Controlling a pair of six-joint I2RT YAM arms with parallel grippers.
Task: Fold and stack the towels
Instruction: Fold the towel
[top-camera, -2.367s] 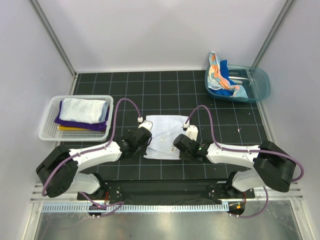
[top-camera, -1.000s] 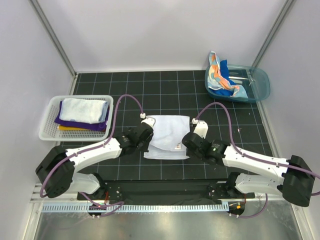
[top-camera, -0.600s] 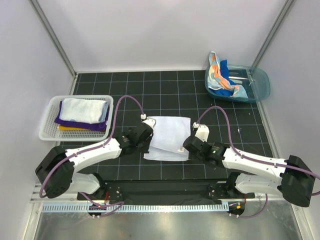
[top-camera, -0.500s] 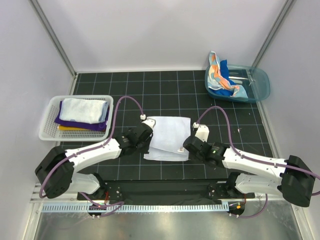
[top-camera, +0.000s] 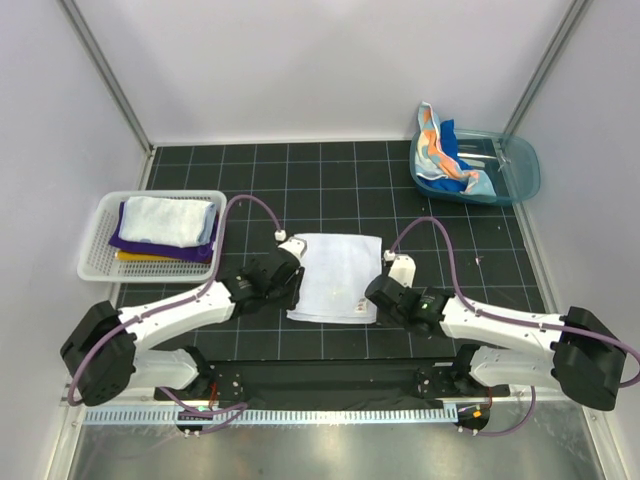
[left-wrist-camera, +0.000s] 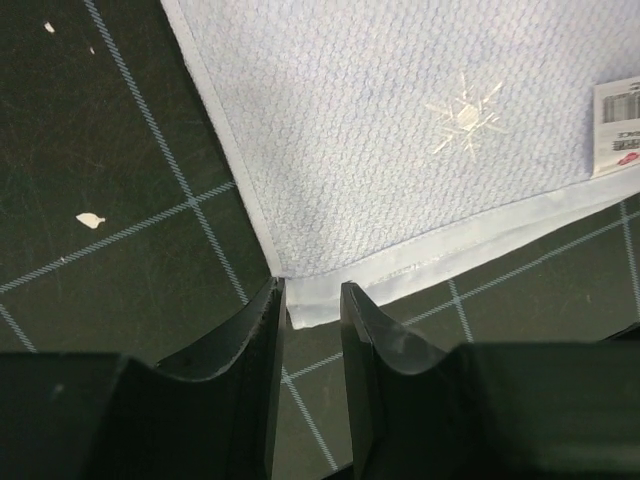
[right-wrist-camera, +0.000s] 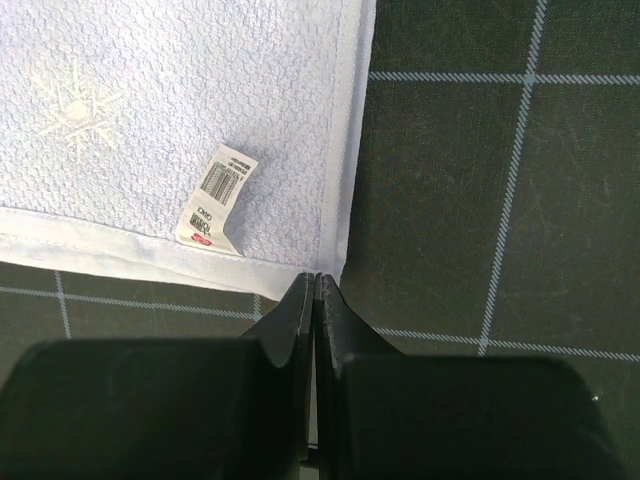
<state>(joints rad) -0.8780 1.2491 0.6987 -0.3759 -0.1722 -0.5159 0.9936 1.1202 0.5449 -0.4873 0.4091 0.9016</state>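
Both arms stretch low beside the flat pale blue-white towel (top-camera: 338, 272): the left gripper (left-wrist-camera: 312, 300), jaws slightly apart, straddles its near-left corner; the right gripper (right-wrist-camera: 314, 285), jaws pressed together, meets its near-right corner.

pale towel (top-camera: 335, 275) flat, centre; folded towels (top-camera: 165, 225) stacked left

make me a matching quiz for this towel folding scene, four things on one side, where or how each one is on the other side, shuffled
Things:
1. pale towel
2. basket
3. tub
4. right gripper

States:
a. holds crumpled towels
b. jaws shut at a corner of the pale towel
c. spread flat on the table
d. holds a stack of folded towels

Pairs: 1-c, 2-d, 3-a, 4-b
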